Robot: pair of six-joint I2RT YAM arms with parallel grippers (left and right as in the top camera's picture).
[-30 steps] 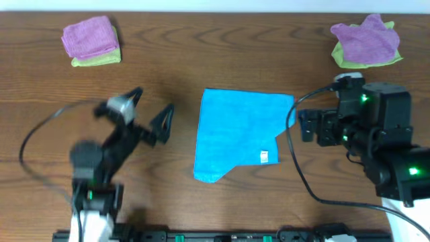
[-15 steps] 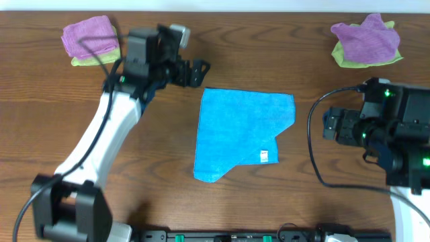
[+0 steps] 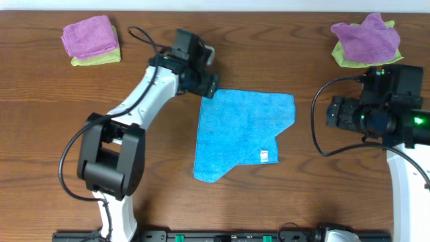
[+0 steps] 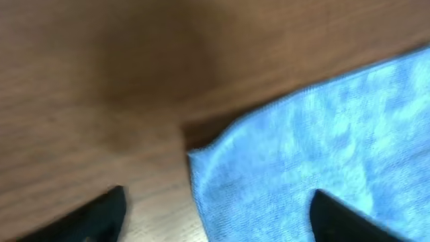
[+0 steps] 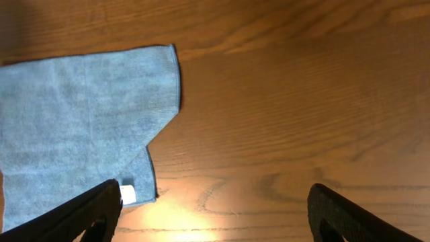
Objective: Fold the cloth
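Cloth (image 3: 238,134): sky-blue, lying flat at the middle of the wooden table (image 3: 302,202), its near right part turned over so that edge runs on a slant; a small white tag (image 3: 264,156) sits by the fold. Left gripper (image 3: 209,86): reached out over the cloth's far left corner. In the blurred left wrist view its two dark fingers (image 4: 101,215) stand wide apart, with the corner of the cloth (image 4: 302,154) lying between them, nothing pinched; whether the tips touch the fabric cannot be told. Right gripper (image 3: 332,113): well to the right of the cloth, apart from it, above bare wood. In the right wrist view its fingers (image 5: 94,212) are spread wide with only table between them, and the cloth (image 5: 80,114) with its tag (image 5: 128,194) lies off to one side. Purple cloth (image 3: 89,35): folded, at the far left of the table, resting on a lime-green cloth (image 3: 101,59) whose edge shows beneath it. Second purple cloth (image 3: 366,39): crumpled, at the far right, likewise on a second lime-green cloth (image 3: 342,57). Both piles lie well apart from the blue one.
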